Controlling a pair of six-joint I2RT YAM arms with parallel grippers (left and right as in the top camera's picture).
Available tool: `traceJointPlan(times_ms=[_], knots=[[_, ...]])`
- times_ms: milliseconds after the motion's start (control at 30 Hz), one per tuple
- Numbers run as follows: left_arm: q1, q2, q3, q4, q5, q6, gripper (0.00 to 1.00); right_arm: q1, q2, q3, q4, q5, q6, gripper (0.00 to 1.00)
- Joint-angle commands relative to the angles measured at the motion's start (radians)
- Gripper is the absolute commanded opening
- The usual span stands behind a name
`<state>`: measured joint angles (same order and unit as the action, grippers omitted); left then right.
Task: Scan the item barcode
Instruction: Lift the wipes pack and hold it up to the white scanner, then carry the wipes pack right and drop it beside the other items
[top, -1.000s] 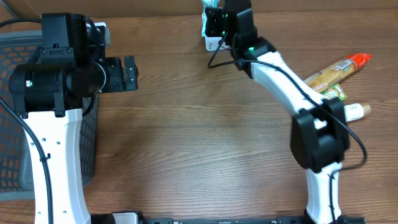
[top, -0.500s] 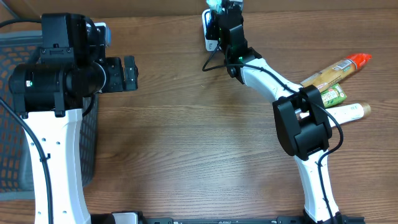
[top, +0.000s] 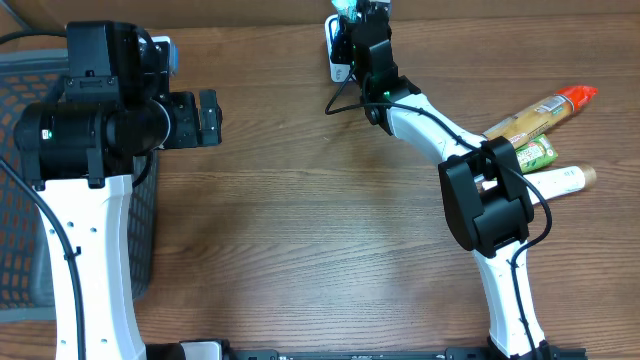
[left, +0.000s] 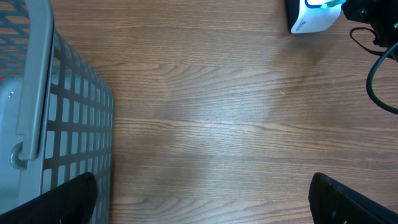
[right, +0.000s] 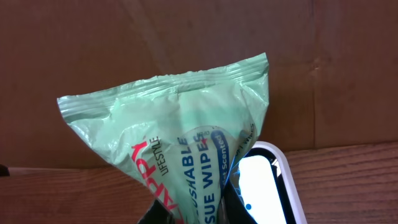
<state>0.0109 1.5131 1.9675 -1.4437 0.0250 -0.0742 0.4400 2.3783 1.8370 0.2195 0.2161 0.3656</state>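
Up at the far edge of the table (top: 300, 230) we had the right gripper (top: 358, 25), its claw clamped tight on the pack of wipes (right: 180, 124). From the right wrist camera the pale green pouch filled the middle of the view. Its crimped seal was on top and its printed face, reading "flushable" and "wipes", was turned toward the lens. The dark fingers showed only at the bottom edge, pinching the pack's lower end. We could not spot a barcode on the side facing us.

Just beside and below the pack sat the white scanner (right: 267, 180), with its window glowing bright. Overhead, we saw the pack right over that scanner, with a black cable (top: 340, 100) looping off the arm onto the wood.

Over on the left, the left gripper (top: 212, 118) hung above bare tabletop with its fingers spread wide apart and nothing between them. It sat just beside the grey mesh basket (top: 20, 90) and well apart from the scanner.

On the right side of the table three more items lay close together: a bottle with an orange cap (top: 545, 108), a green packet (top: 537, 154) and a pale tube (top: 566, 180).
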Motion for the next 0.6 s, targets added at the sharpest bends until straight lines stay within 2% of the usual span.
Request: traceJointPlan(times_ms=[0,133,233,467,567], knots=[[-0.005,0.004,-0.003,0.004,-0.006,0.015,0.99,0.003,0.003,0.022,0.008,0.0,-0.007,0.04],[-0.005,0.004,-0.003,0.004,-0.006,0.015,1.0,0.009,-0.004,0.023,-0.004,-0.022,-0.048,0.04],[-0.005,0.004,-0.003,0.004,-0.006,0.015,0.99,0.016,-0.037,0.023,-0.078,-0.043,-0.06,0.04],[-0.005,0.004,-0.003,0.004,-0.006,0.015,1.0,0.019,-0.244,0.023,-0.342,-0.239,-0.041,0.04],[-0.005,0.004,-0.003,0.004,-0.006,0.015,1.0,0.016,-0.375,0.023,-0.523,-0.271,0.014,0.04]])
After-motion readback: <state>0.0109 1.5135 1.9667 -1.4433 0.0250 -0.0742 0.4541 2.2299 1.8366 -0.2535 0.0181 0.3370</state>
